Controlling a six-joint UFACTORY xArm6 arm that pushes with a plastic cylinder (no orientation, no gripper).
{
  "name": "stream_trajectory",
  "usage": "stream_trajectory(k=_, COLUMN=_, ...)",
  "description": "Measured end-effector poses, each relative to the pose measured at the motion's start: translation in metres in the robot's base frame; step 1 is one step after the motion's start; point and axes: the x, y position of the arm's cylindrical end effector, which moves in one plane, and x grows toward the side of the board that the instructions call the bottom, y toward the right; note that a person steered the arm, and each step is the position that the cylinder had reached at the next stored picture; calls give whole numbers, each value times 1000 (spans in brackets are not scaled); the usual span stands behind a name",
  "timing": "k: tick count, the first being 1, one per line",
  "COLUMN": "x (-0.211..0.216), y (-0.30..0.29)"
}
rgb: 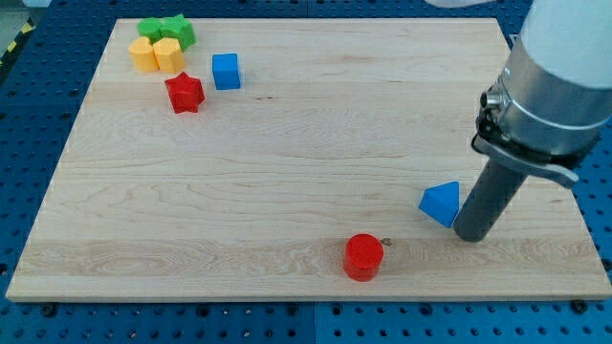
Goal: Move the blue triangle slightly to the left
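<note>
My tip (472, 235) rests on the bench (287, 191) at the right, touching or just beside the right face of the blue triangle (441, 204), so the approach looks done and the short push to the left is what remains; whether it has begun I cannot tell. There are no fingers here, only a bare rod. A red cylinder (363, 256) sits nearer and to the left, clear of the push line. Far left cluster a blue cube (226, 71), red star (184, 92), yellow blocks (157, 54) and green blocks (165, 30), their shapes hard to make out. The arm is cut off at the top right.
</note>
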Motion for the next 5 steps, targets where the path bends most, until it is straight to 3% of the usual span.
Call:
stream_trajectory(k=1, x=-34, y=50)
stream_trajectory(k=2, x=-62, y=56)
stream_trajectory(k=3, x=-60, y=22)
stream_trajectory(k=5, x=6, y=-4)
